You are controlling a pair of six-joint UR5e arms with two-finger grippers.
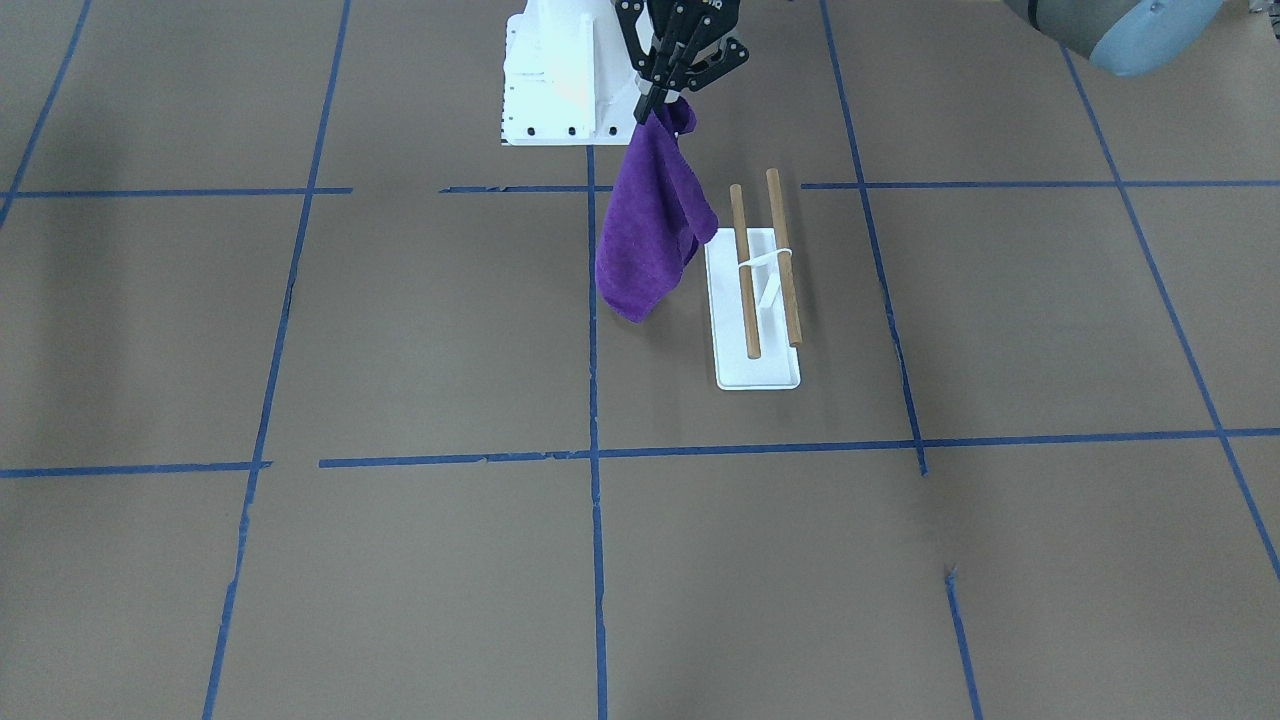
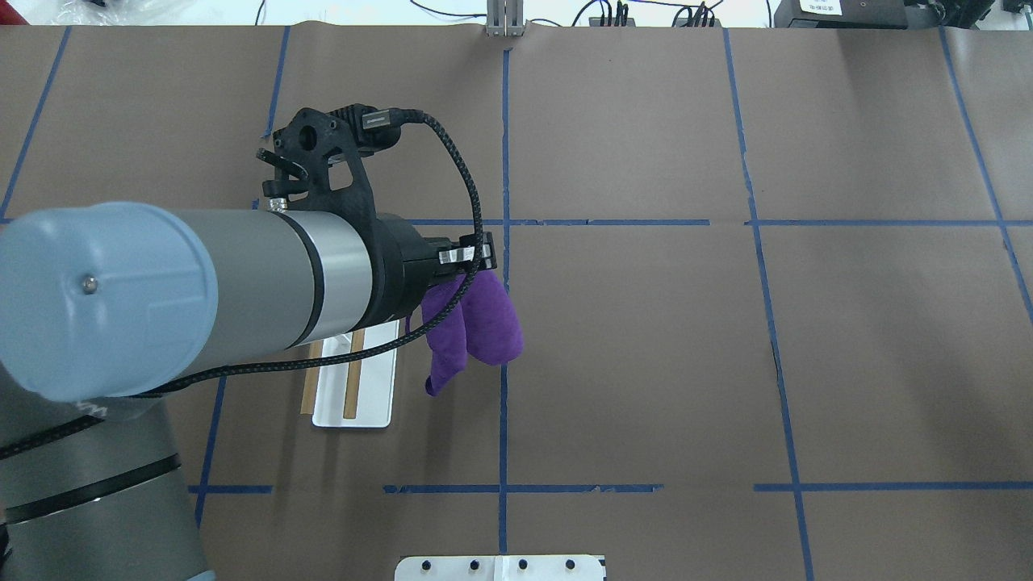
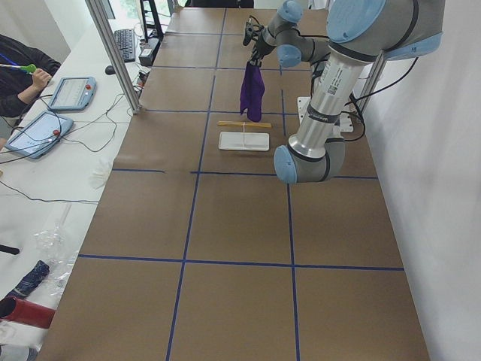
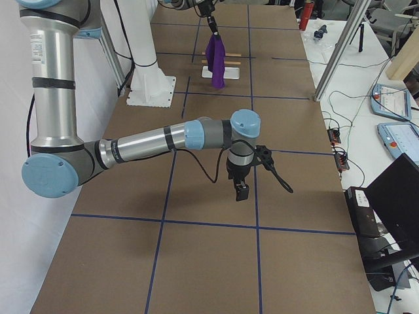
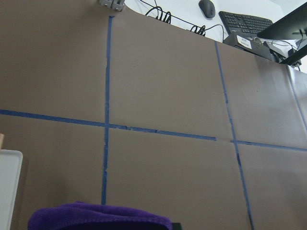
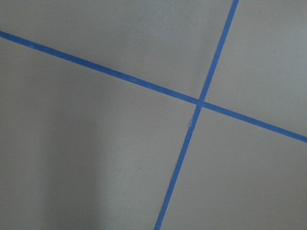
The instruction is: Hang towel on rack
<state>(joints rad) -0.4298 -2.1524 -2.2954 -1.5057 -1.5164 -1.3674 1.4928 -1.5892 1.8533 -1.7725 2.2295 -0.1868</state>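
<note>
No legible text — (label (image 5: 245,41) blurred)

The near, right arm stretches across the brown surface (image 4: 196,261). The right tool (image 4: 241,191) points down high above the surface, its jaws too small to read. At the far end, the left tool (image 4: 211,25) holds the purple towel (image 4: 217,65), which hangs in front of the rack (image 4: 234,63). A white pedestal (image 4: 152,85) stands to their left.
</note>
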